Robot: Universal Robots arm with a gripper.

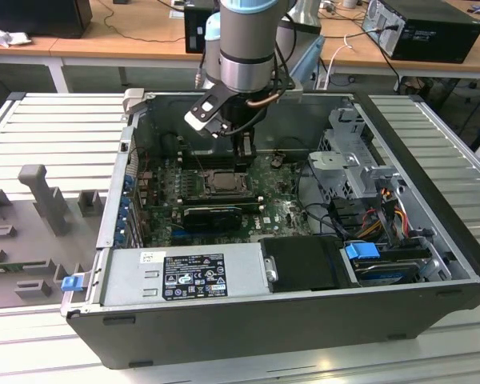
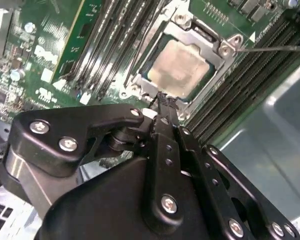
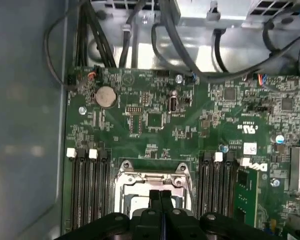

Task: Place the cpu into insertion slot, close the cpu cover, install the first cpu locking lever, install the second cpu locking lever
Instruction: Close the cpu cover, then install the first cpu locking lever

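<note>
The cpu [image 2: 179,67], a pale tan-silver square, lies flat in the insertion slot [image 1: 221,182] on the green motherboard. The silvery cpu cover [image 2: 189,34] lies down around it as a frame, and the chip shows through its window. A thin locking lever [image 2: 272,48] sticks out from one socket corner across the memory slots. My gripper [image 2: 164,101] is shut with nothing between its black fingers, and its tip hovers right at the socket's edge. In the first wrist view the gripper [image 3: 160,195] stands over the socket's metal rim [image 3: 126,176]. In the exterior view the gripper [image 1: 244,150] hangs just behind the socket.
Long black memory slots [image 3: 89,187] flank the socket on both sides. The open computer case [image 1: 432,200] walls in the board, with a power supply [image 1: 188,276] at the front and drive bays and cables [image 1: 368,200] on the exterior view's right. A coin battery [image 3: 105,96] sits further up the board.
</note>
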